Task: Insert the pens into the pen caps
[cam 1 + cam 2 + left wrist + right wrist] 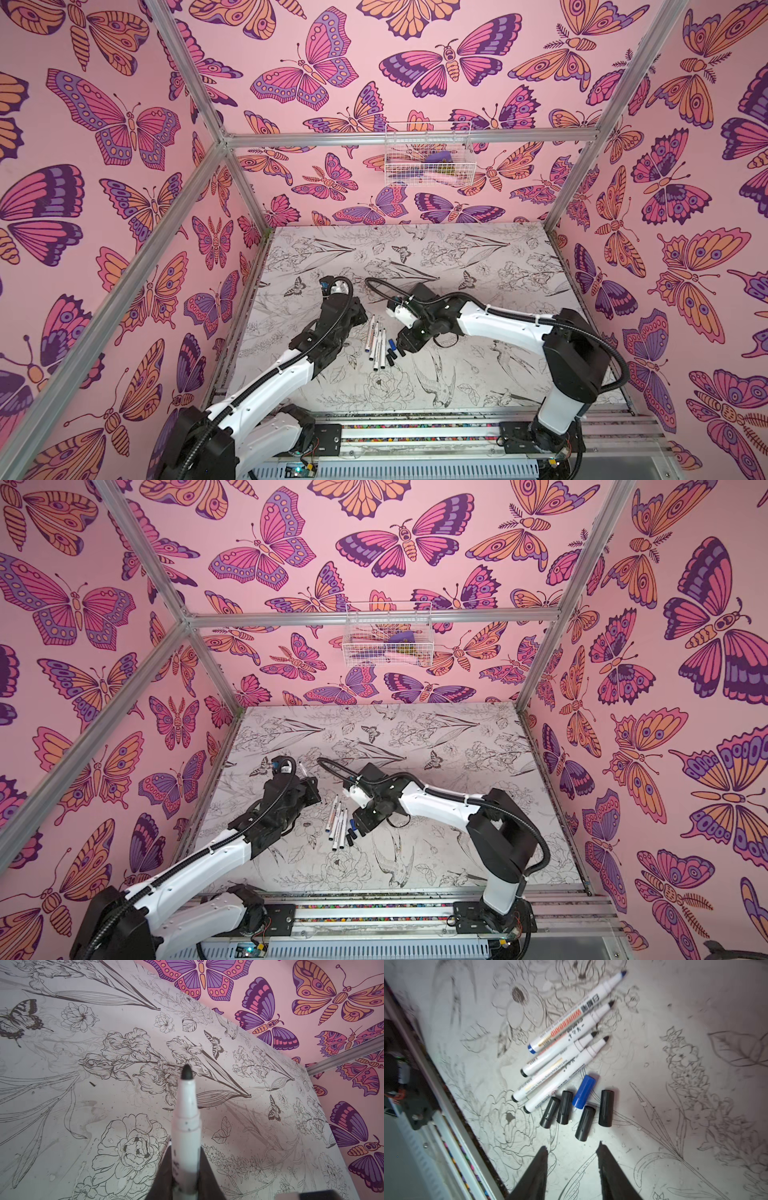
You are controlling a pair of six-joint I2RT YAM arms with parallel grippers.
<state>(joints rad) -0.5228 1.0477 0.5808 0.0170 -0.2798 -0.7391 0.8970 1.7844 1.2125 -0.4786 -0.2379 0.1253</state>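
Note:
In the left wrist view my left gripper [185, 1148] is shut on a white pen [186, 1126], whose bare black tip points away over the table. Both top views show this gripper [343, 289] [296, 771] raised at the left of the middle. Several more uncapped pens [562, 1043] [376, 340] [338, 823] lie side by side on the table, one with blue ends. Beside them lie the pen caps: a blue cap [584, 1092] and several black caps [585, 1123] [392, 351]. My right gripper [572, 1145] [401, 347] [360, 829] hovers open and empty just short of the nearest black cap.
The table [478, 257] has a black-and-white flower print. Pink butterfly walls and aluminium frame posts close in the back and both sides. A white wire basket [428, 153] hangs on the back wall. The arms' base rail [415, 432] runs along the front edge.

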